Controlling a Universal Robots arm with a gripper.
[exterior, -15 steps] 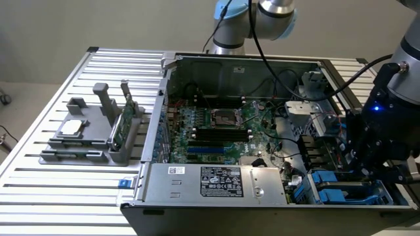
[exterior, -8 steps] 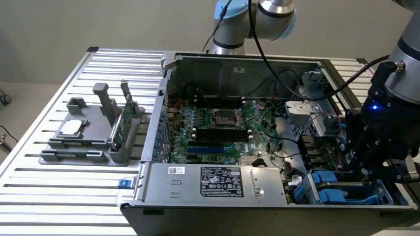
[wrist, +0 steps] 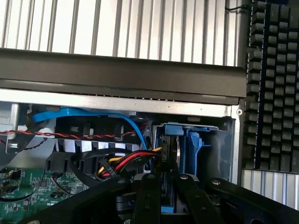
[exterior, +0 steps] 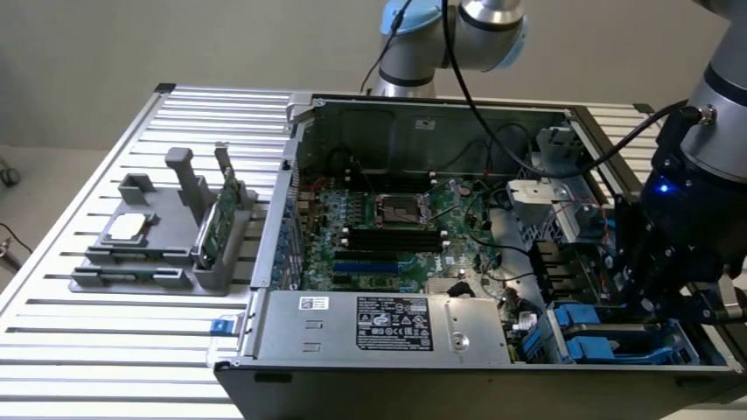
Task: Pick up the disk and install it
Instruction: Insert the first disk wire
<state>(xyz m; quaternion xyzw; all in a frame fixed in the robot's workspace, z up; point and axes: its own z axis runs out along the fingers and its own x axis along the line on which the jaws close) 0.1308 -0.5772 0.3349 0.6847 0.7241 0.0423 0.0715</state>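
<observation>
The disk (wrist: 169, 156) stands on edge in the blue drive bay (wrist: 194, 147) at the corner of the open computer case (exterior: 315, 114), with its blue rail (wrist: 172, 129) on its outer end. My gripper (wrist: 167, 182) is shut on the disk, one black finger (wrist: 148, 191) on each flat side. In the exterior view my gripper (exterior: 656, 302) reaches down into the case's near corner on the exterior view's right, just above the blue drive carriers (exterior: 589, 337), and it hides the disk there.
Red, yellow and black power cables (wrist: 126, 163) and a blue data cable (wrist: 93, 114) lie close beside the bay. The power supply (exterior: 386, 324) and motherboard (exterior: 386, 214) take up the case. A grey fixture (exterior: 152, 262) at the exterior view's left holds a processor chip (exterior: 126, 227) and a green card (exterior: 216, 219).
</observation>
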